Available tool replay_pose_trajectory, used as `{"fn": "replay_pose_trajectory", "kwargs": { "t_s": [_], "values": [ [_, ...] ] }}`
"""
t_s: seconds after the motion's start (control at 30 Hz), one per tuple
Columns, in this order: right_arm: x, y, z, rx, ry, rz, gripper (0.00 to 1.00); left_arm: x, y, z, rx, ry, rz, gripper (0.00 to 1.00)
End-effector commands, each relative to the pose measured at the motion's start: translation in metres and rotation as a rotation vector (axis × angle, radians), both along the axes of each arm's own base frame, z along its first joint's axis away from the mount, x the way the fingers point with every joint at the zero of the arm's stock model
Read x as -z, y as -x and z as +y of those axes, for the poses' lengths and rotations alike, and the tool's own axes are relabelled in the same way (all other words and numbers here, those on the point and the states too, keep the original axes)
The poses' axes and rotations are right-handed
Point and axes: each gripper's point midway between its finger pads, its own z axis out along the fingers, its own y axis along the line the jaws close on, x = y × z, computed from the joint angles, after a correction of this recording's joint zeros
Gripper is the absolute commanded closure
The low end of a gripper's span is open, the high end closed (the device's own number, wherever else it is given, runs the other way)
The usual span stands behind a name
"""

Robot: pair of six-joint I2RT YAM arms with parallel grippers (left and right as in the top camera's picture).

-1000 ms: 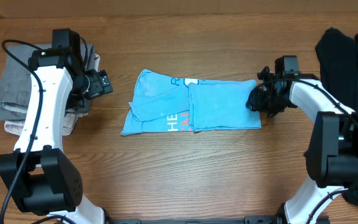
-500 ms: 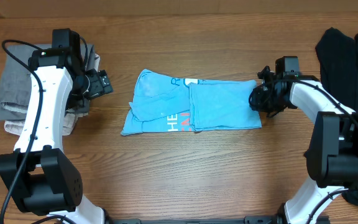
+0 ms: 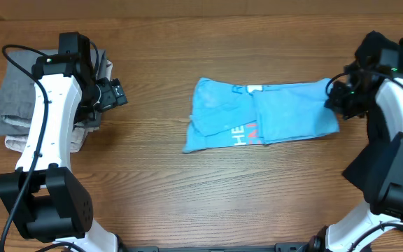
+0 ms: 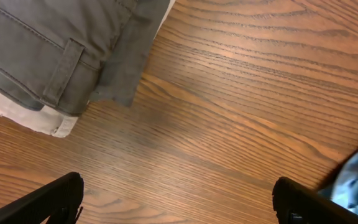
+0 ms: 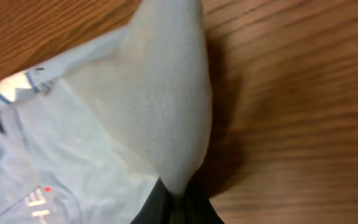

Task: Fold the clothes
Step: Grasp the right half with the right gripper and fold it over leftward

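- Keep the right gripper pinched shut on the T-shirt edge farthest from the grey clothes stack; pull low and steady to avoid undoing the fold.
- Leave the left gripper spread wide, empty, just beside that stack.
- Light blue, loosely folded into a strip, right end lifted off the tabletop, well apart from the stack; rumpled at the nearer end, white-and-red lettering showing.

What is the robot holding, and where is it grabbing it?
The right claw pinches the blue T-shirt by its right edge. The left claw holds nothing.
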Motion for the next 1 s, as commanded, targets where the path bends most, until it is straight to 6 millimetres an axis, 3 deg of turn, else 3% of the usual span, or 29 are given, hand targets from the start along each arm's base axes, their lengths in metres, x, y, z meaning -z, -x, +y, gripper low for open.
{"fn": "replay_pose_trajectory", "kwargs": {
  "t_s": [0.0,0.2,0.5,0.97],
  "values": [
    [-0.042,-0.016,0.004,-0.012,-0.028,-0.094,0.96,0.002,0.0,0.0,0.0,0.008,0.003,0.0],
    [-0.076,-0.021,0.03,-0.077,-0.033,-0.099,0.96,0.002,0.0,0.0,0.0,0.008,0.003,0.0],
    [-0.13,-0.021,0.114,-0.194,-0.098,-0.11,0.96,0.002,0.0,0.0,0.0,0.008,0.003,0.0],
    [-0.133,-0.01,0.231,-0.312,-0.163,-0.108,0.96,0.002,0.0,0.0,0.0,0.008,0.003,0.0]
  ]
}}
